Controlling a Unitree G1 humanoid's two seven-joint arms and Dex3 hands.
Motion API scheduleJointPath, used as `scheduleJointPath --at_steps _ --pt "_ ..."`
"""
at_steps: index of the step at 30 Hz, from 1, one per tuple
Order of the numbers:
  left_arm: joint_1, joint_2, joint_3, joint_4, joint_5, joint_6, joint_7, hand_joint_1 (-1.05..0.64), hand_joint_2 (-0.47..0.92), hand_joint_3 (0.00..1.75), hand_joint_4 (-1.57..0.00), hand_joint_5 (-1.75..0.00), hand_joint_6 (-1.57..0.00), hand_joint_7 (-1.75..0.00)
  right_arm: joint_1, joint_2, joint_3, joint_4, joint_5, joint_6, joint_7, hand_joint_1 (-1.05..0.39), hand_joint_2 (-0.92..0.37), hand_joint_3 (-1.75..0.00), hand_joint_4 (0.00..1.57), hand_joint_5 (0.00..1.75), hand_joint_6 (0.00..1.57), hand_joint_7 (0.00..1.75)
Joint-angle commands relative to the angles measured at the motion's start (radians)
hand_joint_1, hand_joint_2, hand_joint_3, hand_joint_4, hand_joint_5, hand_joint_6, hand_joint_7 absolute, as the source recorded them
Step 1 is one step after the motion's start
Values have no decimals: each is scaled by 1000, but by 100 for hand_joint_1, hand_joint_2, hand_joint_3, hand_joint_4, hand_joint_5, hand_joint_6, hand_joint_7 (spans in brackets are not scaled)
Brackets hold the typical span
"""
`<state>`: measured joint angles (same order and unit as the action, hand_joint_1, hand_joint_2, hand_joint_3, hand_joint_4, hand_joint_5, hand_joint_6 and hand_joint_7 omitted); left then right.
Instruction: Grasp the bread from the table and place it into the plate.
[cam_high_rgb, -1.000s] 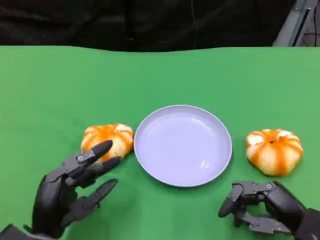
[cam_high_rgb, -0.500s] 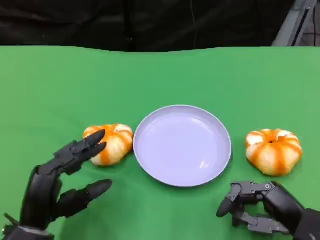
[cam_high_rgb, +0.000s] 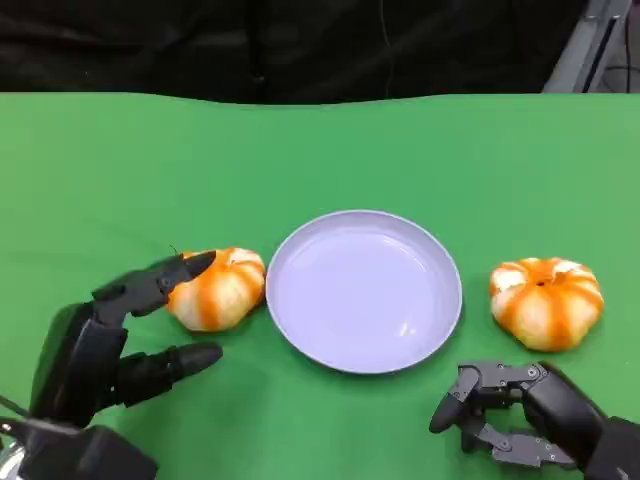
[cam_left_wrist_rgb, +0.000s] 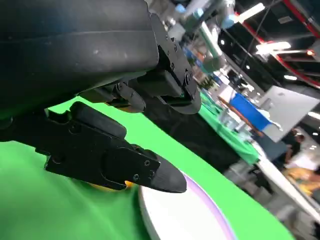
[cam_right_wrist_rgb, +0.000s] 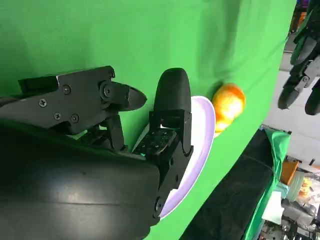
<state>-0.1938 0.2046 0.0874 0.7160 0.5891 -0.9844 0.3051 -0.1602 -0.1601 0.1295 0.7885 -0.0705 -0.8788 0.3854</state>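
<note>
left hand fingers spread beside bread, plate empty.

Matte blk robot hand, visible screws.

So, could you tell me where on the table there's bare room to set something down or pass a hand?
The widest bare stretch is the green cloth beyond the plate. A clear gap lies between the plate and the right bread. The plate's inside is bare. It is crowded at the left bread, close beside the plate's rim with the left hand around it. The right hand sits below the right bread.
</note>
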Motion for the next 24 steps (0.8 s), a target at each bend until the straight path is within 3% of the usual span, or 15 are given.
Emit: scheduleJointPath --at_steps 1,11,24 --pt "-73 77 -88 23 159 110 177 -73 92 9 -50 0 -73 -3 3 -9 2 -6 -2 -6 -3 3 -92 -46 71 151 77 105" --pt "-148 135 -265 73 252 232 381 -73 92 3 -52 0 -75 -1 5 -11 2 -10 6 1 7 3 -92 -46 70 151 77 104" --pt "-228 119 -371 165 165 354 280 -78 92 3 -43 0 -52 0 12 -14 5 -24 -3 0 1 4 -92 -46 71 152 77 104"
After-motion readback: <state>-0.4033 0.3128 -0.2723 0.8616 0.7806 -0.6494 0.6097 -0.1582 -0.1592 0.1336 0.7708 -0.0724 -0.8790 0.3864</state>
